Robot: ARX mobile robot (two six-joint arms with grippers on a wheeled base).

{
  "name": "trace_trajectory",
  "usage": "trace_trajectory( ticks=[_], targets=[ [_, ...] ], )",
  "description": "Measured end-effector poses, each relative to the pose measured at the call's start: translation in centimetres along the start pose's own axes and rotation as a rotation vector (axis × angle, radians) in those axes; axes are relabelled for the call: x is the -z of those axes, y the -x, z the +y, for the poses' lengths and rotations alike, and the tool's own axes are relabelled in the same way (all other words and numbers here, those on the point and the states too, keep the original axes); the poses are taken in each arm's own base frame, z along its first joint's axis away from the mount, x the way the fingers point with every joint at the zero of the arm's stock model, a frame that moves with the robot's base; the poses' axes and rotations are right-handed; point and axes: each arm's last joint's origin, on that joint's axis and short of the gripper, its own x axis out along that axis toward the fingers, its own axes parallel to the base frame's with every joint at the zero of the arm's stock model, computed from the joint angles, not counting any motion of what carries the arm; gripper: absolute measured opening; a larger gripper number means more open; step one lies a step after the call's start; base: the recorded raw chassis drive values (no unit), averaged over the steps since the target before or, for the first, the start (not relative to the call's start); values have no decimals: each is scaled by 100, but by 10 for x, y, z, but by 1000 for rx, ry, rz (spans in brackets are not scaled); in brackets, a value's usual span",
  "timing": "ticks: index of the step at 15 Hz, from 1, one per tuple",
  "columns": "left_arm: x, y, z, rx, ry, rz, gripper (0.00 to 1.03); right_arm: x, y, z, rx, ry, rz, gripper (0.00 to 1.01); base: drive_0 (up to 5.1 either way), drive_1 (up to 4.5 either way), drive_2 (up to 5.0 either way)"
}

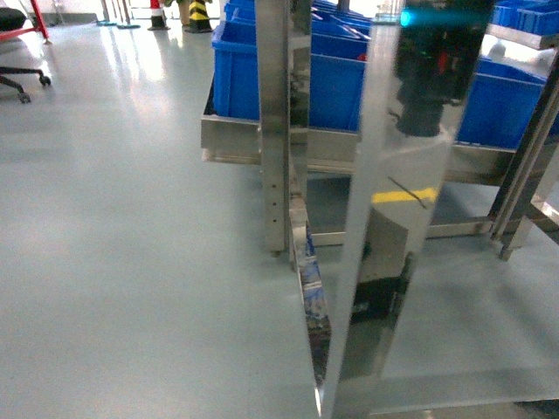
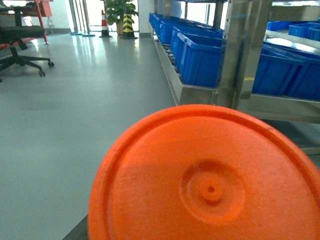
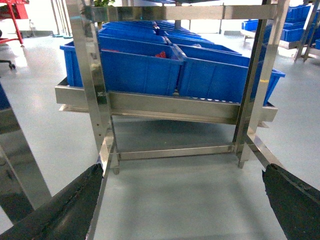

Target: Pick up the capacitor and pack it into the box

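The peach-pink box shows in none of the three views.

In the left wrist view the capacitor, a big orange ribbed disc [image 2: 207, 180], fills the lower half and hides whatever lies behind it; of the left gripper itself only a dark sliver shows. The head view is largely blocked by a shiny steel upright [image 1: 384, 218] close to the lens, its blurred reflections hard to read.

The right gripper [image 3: 182, 200] shows only as two dark fingers [image 3: 60, 210] at the bottom corners of its wrist view, spread wide with bare floor between them, clasping nothing.

Blue crates [image 3: 140, 67] sit in a row on a slanted steel rack shelf [image 3: 165, 105], over smooth grey floor [image 1: 131, 244]. A striped bollard [image 2: 128, 25] and an office chair [image 2: 20, 42] stand far back.
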Motion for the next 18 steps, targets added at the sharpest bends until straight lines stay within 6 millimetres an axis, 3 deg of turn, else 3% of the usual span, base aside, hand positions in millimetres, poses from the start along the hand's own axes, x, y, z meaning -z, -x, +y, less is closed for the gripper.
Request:
trace_trajectory(
  ticks=[18],
  targets=[
    [0,0,0,0,0,-1,43,0,0,0,0,0,-3,98,-499,246,246]
  ],
)
